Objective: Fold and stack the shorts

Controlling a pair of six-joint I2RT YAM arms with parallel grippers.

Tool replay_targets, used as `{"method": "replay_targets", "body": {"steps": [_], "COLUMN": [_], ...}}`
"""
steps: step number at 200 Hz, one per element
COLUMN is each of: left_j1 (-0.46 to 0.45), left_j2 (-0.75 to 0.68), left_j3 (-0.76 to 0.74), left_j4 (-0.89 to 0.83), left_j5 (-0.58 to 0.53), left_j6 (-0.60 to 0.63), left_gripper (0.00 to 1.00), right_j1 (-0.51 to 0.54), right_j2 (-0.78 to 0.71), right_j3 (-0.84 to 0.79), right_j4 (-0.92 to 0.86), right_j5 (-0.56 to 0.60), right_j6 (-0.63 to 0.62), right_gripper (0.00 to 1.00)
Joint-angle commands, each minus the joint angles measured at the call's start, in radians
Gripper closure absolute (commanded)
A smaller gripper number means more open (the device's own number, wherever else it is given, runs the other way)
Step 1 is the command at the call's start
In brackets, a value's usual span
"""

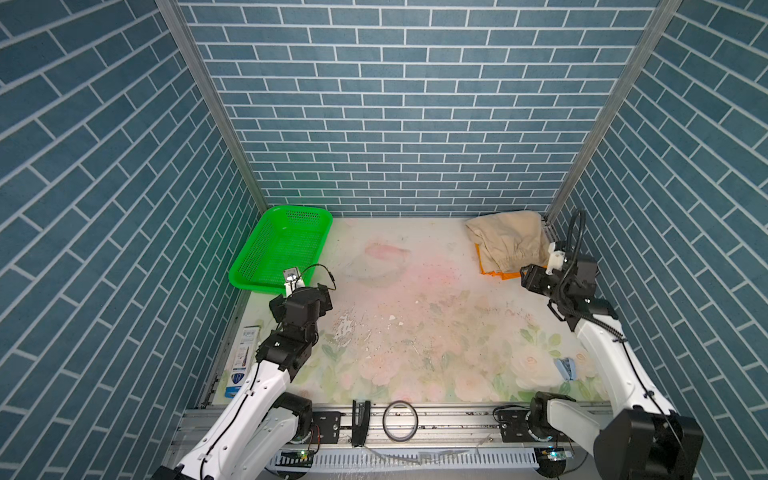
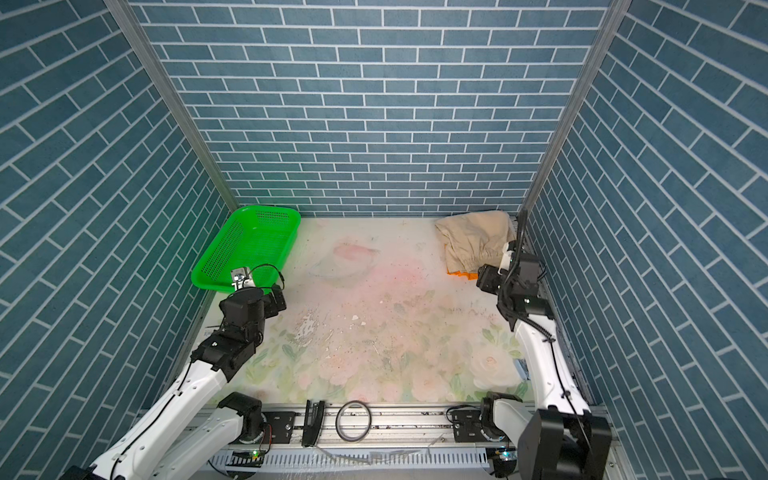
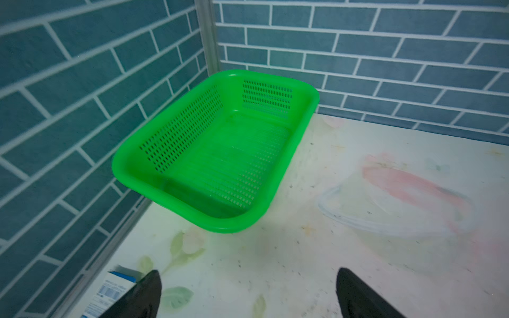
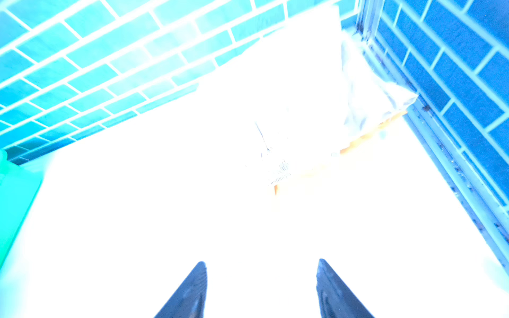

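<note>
Lying at the right of both top views, in the back corner, the beige shorts (image 1: 507, 239) cover the orange shorts (image 1: 494, 275), of which only an edge shows. The right gripper (image 4: 261, 289) hangs near this stack, jaws spread and empty. The left gripper (image 3: 248, 294), likewise spread and empty, faces the green perforated basket (image 1: 257, 245) at centre left.

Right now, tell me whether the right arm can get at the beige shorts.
Probably yes: the right pincer is open, facing the beige shorts close by, with nothing between. They lie atop the orange shorts.
</note>
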Motion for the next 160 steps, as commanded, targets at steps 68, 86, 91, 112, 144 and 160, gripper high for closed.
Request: {"method": "replay_targets", "body": {"steps": [68, 86, 91, 112, 144, 160], "left_j1": [0.191, 0.213, 0.215, 0.219, 0.233, 0.232], "left_j2": [0.329, 0.398, 0.419, 0.523, 0.687, 0.715], "left_j3": [-0.203, -0.229, -0.225, -0.183, -0.151, -0.142], "left_j4": [0.736, 0.854, 0.87, 0.907, 1.011, 1.009], "left_j5": [0.091, 0.2, 0.229, 0.243, 0.301, 0.327], "left_j6": [0.291, 0.277, 0.275, 0.278, 0.293, 0.305], "left_gripper": [0.0, 0.0, 0.0, 0.0, 0.0, 0.0], "right_j1": [-0.074, -0.117, -0.117, -0.119, -0.118, -0.079], "right_j2": [0.112, 0.173, 0.19, 0.241, 0.374, 0.436], "right_j3": [-0.423, -0.452, -0.458, -0.455, -0.458, -0.467], "right_j4": [0.785, 0.906, 0.937, 1.002, 1.173, 1.239], "right_j5": [0.186, 0.109, 0.104, 0.074, 0.008, -0.008], "right_j6": [-0.104, -0.087, -0.098, -0.111, -0.123, -0.179], "right_gripper": [0.09, 0.09, 0.09, 0.08, 0.04, 0.01]}}
